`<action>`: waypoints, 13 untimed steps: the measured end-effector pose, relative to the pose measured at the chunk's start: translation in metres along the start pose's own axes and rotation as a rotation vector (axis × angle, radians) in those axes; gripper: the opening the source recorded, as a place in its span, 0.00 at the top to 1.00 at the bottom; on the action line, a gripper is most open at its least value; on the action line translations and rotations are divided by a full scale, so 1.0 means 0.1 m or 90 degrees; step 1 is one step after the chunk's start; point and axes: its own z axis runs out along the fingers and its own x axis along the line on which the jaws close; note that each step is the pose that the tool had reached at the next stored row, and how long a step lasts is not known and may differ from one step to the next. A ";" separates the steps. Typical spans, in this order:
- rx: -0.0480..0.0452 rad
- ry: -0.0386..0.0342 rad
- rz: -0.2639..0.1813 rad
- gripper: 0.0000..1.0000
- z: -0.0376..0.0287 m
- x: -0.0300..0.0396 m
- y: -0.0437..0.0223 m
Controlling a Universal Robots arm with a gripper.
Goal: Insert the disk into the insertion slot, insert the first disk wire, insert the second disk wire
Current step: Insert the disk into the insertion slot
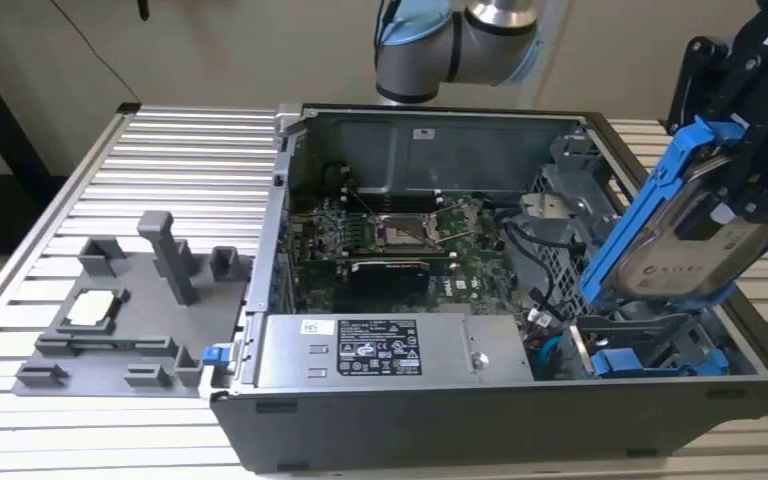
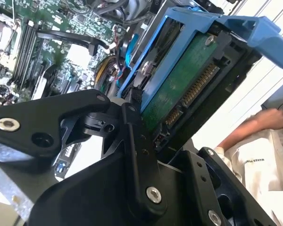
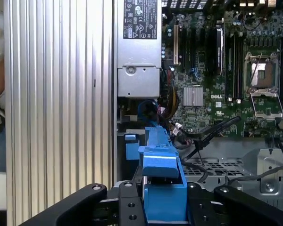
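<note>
Between the black gripper's [image 1: 754, 185] two fingers [image 2: 133, 120], clamped tight: one flat silver-grey disk [image 1: 678, 250] in its bright blue plastic carrier.
It hangs tilted above the grey metal cage's insertion slot [image 1: 644, 330], at the exterior view's right of the one open computer case [image 1: 264, 300]; one more blue frame [image 1: 622, 362] sits below, beside one grey power-supply box [image 1: 371, 350].

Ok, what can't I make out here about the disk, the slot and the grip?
Insertion slot: exterior view, its opening is mostly behind the tilted disk.
Gripper: holds the disk, but is cut off by the exterior view's right edge.
Disk's gripped end: second wrist view, behind the gripper's black links.
Cables beside the slot: exterior view, too small and tangled to tell which are disk wires.
</note>
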 end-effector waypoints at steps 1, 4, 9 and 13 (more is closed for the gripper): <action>0.0002 0.0000 -0.001 0.67 0.013 0.005 -0.006; 0.0002 0.0000 -0.001 0.67 0.060 0.020 -0.022; 0.0003 -0.0039 -0.001 0.67 0.143 0.040 -0.047; 0.0002 -0.0088 -0.001 0.67 0.206 0.055 -0.059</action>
